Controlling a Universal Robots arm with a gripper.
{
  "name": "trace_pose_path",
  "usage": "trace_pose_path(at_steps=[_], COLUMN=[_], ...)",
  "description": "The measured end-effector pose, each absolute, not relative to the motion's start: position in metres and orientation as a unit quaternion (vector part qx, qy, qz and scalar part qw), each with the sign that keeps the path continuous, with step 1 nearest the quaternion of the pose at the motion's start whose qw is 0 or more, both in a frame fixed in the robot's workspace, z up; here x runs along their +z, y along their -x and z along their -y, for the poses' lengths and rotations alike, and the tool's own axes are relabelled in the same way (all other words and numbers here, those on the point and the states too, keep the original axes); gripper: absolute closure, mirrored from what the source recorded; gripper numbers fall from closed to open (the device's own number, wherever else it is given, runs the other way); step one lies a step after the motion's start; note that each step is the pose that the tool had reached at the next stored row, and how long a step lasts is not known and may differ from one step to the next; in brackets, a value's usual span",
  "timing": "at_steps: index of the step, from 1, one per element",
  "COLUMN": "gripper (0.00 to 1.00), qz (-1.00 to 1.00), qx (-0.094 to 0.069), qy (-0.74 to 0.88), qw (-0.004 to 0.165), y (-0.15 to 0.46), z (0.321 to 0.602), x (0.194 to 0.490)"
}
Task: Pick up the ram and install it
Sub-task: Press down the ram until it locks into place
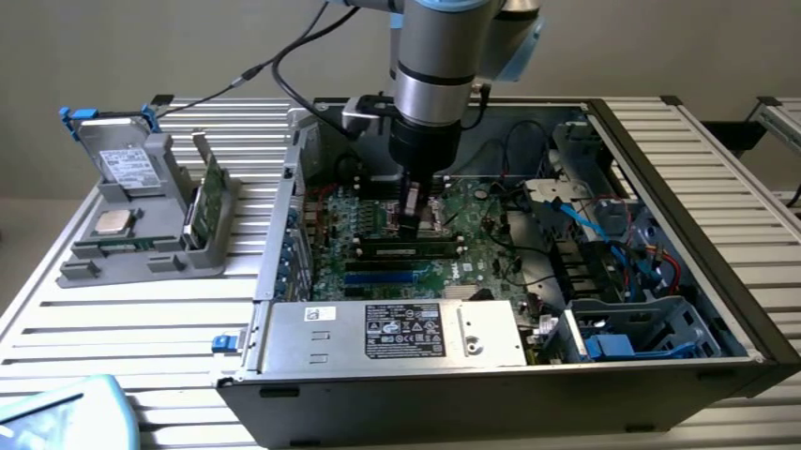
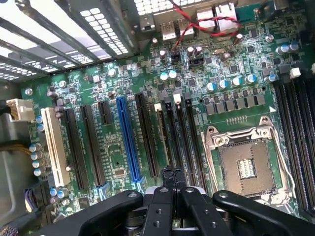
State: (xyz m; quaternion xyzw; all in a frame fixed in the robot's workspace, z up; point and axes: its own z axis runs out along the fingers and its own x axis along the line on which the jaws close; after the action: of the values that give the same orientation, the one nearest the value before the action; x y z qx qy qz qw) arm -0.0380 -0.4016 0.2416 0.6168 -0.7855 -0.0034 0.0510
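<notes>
The ram (image 1: 407, 249) is a dark-green stick with black chips. It stands in a black slot on the motherboard (image 1: 482, 211) inside the open computer case. In the wrist view the ram (image 2: 161, 135) shows edge-on in a slot among the black memory slots. My gripper (image 1: 415, 223) hangs straight down over it, with its jaws shut and nothing between them. In the wrist view my gripper (image 2: 172, 173) has its tips at the near end of the stick. I cannot tell whether they touch it.
The empty CPU socket (image 2: 243, 164) lies beside the memory slots. A silver power supply (image 1: 400, 333) fills the case's front, and blue cables (image 1: 598, 217) and a drive cage are on the exterior view's right. A grey fixture (image 1: 144, 225) outside the case holds a drive, a chip and a green board.
</notes>
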Motion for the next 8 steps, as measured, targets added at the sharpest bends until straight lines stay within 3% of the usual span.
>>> trace_pose_path(at_steps=[8], gripper=[0.89], qz=[0.814], qx=[0.000], qy=[-0.578], qw=[0.054], y=[0.0380], z=[0.4016], x=[0.2417])
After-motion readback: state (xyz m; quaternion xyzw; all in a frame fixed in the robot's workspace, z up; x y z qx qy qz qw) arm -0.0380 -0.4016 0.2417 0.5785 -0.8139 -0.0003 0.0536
